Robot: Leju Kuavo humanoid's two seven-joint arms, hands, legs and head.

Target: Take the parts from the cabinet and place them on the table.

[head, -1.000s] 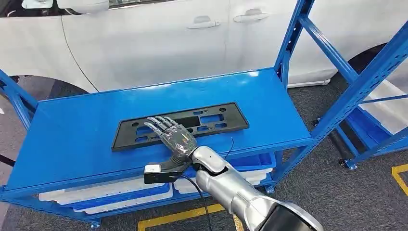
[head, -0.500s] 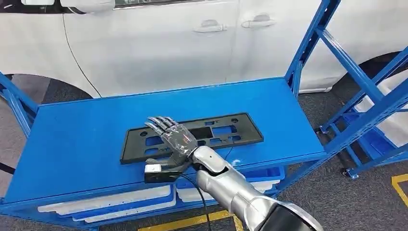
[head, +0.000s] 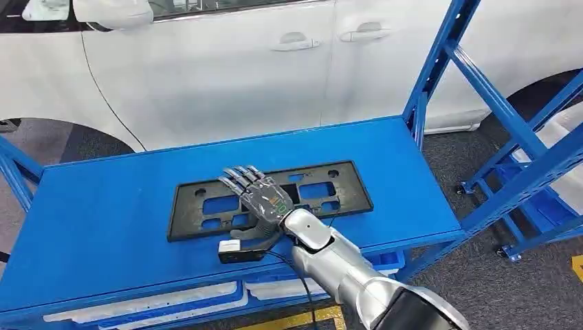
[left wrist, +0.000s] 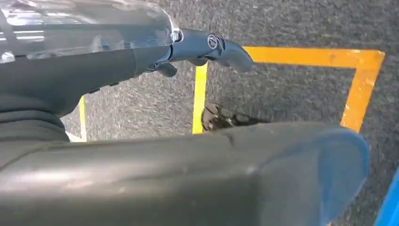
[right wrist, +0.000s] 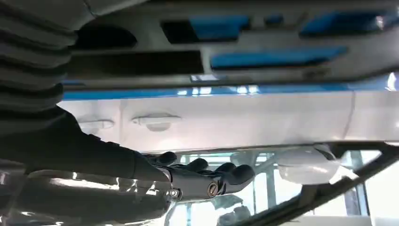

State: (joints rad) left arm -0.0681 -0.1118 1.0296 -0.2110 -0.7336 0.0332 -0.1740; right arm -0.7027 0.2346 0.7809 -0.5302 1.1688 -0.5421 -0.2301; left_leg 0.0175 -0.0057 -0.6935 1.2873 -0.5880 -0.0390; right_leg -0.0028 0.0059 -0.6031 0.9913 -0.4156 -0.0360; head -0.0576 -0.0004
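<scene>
Right hand (head: pixel 258 199) is flat, palm down, over the black plate (head: pixel 269 198), fingers stretched and slightly apart, pointing to the far side. No curl around any edge, so it's released, not grasping; whether the palm actually touches the plate, can't tell from the head view. Right wrist view has the fingers (right wrist: pixel 221 175) straight out with nothing between them, which fits.

Plate lies flat on the blue counter (head: pixel 103 227), long side running left-right, roughly mid-counter and slightly toward the near edge. Slots in it show the blue through, so it's sitting flush. That's probably why the hand is laid flat: thin part flush on a flat surface gives no edge to get under from above. Judgement: the hand either presses or slides it, or has to shift to the near long edge to get a pinch.

Left hand (left wrist: pixel 207 47) hangs low over grey floor with yellow tape lines; fingers look loosely extended with nothing in them, so I read it as released and idle.

White car (head: pixel 275 69) just beyond the far edge, blue rack upright (head: pixel 440 62) at the far right corner; both limit how far the plate can swing when lifted.

Risk: plate is long, a one-hand grip off-centre will tip it
</scene>
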